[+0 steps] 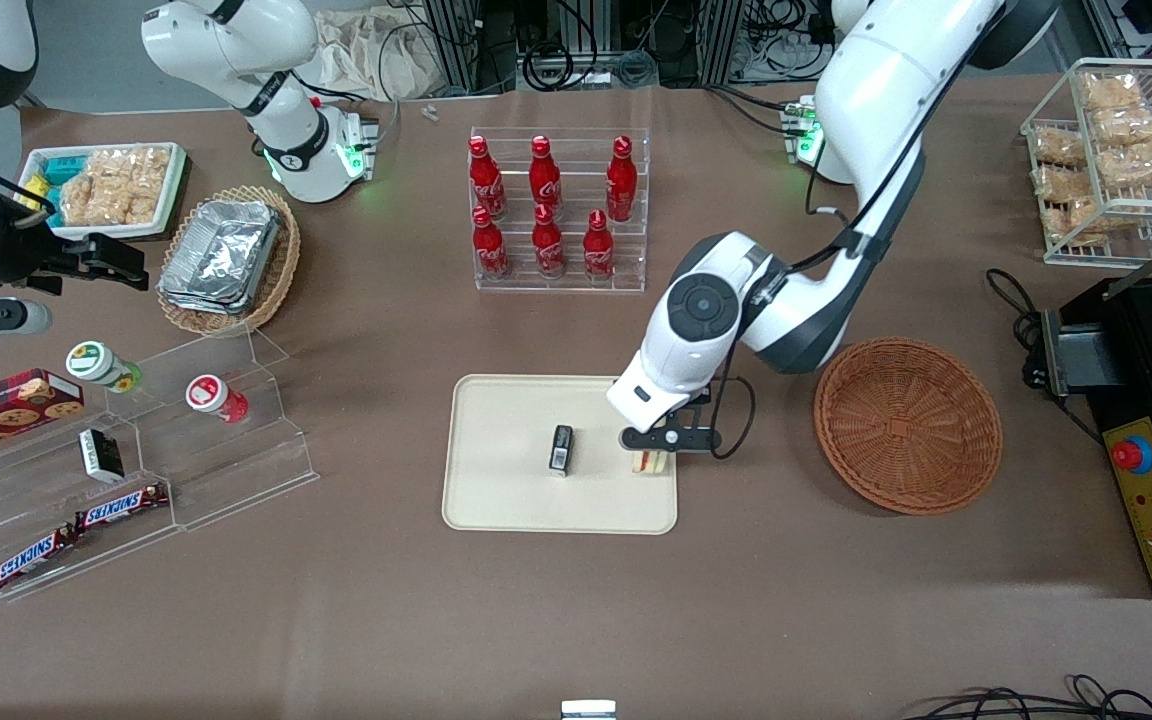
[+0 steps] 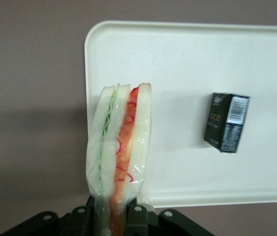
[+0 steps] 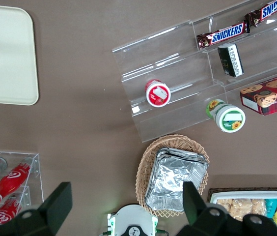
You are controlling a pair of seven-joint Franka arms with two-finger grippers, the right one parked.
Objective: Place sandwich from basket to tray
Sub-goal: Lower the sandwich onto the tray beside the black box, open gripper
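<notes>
currently my gripper (image 1: 652,455) hangs over the tray (image 1: 506,500) edge nearest the basket (image 1: 907,425), jaws clamped on the sandwich (image 2: 120,147). only the wrist view shows its red and green layers; the front view shows the basket without the sandwich.

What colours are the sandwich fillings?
Red and green, in the sandwich; the left wrist view shows it best.

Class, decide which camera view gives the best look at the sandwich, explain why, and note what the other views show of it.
The left wrist view: the sandwich fills it, red and green layers plain, pinched in the gripper over the tray edge. The front view shows a sliver under the gripper. The right wrist view shows none.
</notes>
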